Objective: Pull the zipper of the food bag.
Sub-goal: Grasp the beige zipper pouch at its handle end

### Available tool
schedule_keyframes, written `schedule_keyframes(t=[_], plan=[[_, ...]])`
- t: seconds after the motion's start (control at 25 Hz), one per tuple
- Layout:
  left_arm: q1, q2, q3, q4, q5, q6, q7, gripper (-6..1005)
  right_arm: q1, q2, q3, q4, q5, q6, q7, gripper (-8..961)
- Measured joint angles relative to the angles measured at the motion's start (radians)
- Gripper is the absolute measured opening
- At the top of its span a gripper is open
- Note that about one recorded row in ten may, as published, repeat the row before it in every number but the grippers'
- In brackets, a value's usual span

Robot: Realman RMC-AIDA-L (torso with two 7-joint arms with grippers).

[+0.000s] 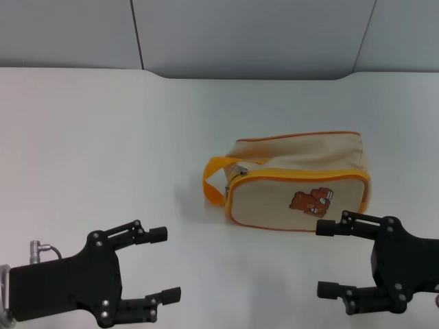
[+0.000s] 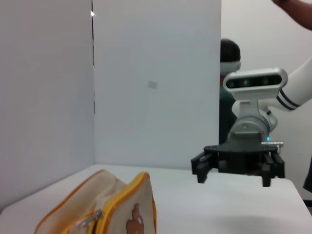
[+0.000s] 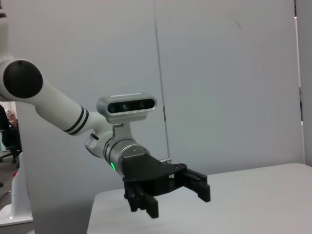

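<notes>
The food bag (image 1: 295,181) is a beige canvas pouch with orange piping and a brown bear print, lying on the white table right of centre. Its orange strap loop (image 1: 214,179) hangs off its left end. The zipper's small silver pull tab (image 1: 239,170) sits at the bag's left end, beside the strap. The bag (image 2: 107,204) and the pull tab (image 2: 91,219) also show in the left wrist view. My left gripper (image 1: 164,264) is open and empty, near the front left. My right gripper (image 1: 323,259) is open and empty, just in front of the bag's right end.
The white table (image 1: 103,151) ends at grey wall panels (image 1: 254,34) behind the bag. The left wrist view shows my right gripper (image 2: 233,176) across the table. The right wrist view shows my left gripper (image 3: 178,200) and no bag.
</notes>
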Motion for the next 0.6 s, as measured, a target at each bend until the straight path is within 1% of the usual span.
schedule_keyframes(t=[0.16, 0.48, 0.56, 0.6], plan=[[0.009, -0.005, -0.005, 0.002, 0.012, -0.001, 0.0, 829, 0.008, 0.004, -0.001, 0.0, 0.0, 0.01, 0.0, 836], [0.016, -0.006, -0.01, 0.001, 0.005, 0.003, 0.007, 819, 0.01, 0.012, 0.004, 0.0, 0.002, 0.018, 0.003, 837], [0.011, -0.011, -0.018, -0.02, -0.031, -0.018, 0.03, 816, -0.004, 0.013, 0.031, -0.002, 0.018, 0.013, 0.001, 837], [-0.001, -0.014, -0.018, -0.048, -0.054, -0.038, 0.044, 815, -0.016, 0.013, 0.056, -0.005, 0.03, 0.011, 0.0, 837]])
